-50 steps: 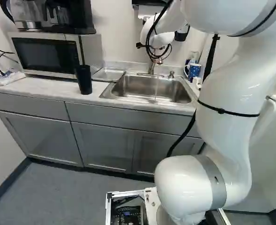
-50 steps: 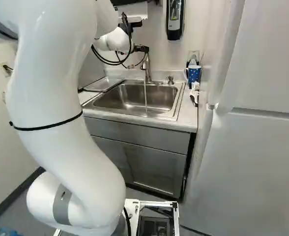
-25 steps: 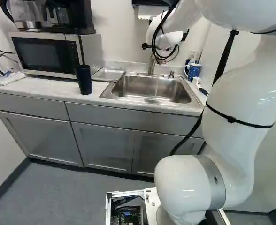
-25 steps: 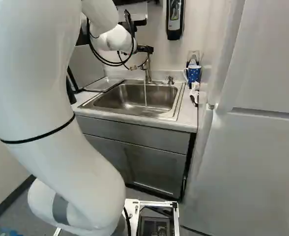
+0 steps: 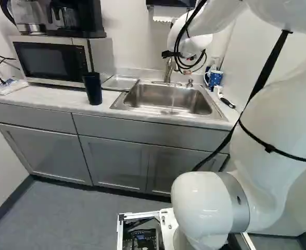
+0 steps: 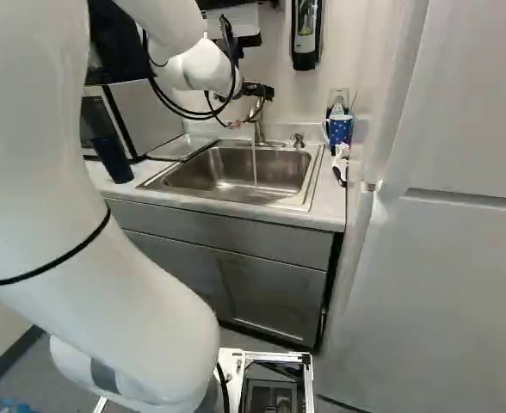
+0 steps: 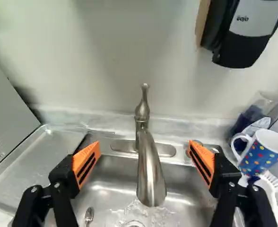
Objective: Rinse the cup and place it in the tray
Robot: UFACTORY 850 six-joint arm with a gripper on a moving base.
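Note:
Black parts of my gripper (image 6: 257, 90) show near the faucet in the right base view. In the wrist view my gripper (image 7: 143, 150) stands wide open, the faucet (image 7: 150, 177) visible between its orange pads and nothing gripped. A dark, tall cup (image 5: 92, 88) stands upright on the counter in front of the microwave, well away from the gripper. The shallow metal tray (image 5: 120, 82) lies between microwave and sink, and shows in the wrist view too. Water runs from the faucet into the steel sink (image 6: 236, 172).
A blue dotted mug (image 7: 264, 151) stands at the counter's far corner, with a white brush-like item (image 5: 225, 99) near it. The microwave (image 5: 54, 60) carries a coffee maker. A soap dispenser (image 6: 305, 34) hangs on the wall; a small spoon (image 7: 89, 215) lies in the sink.
The arm has swung: its wrist moved right in both base views, while its large links shifted right in the left one and left in the right one, uncovering the dark cup there. The base stayed put.

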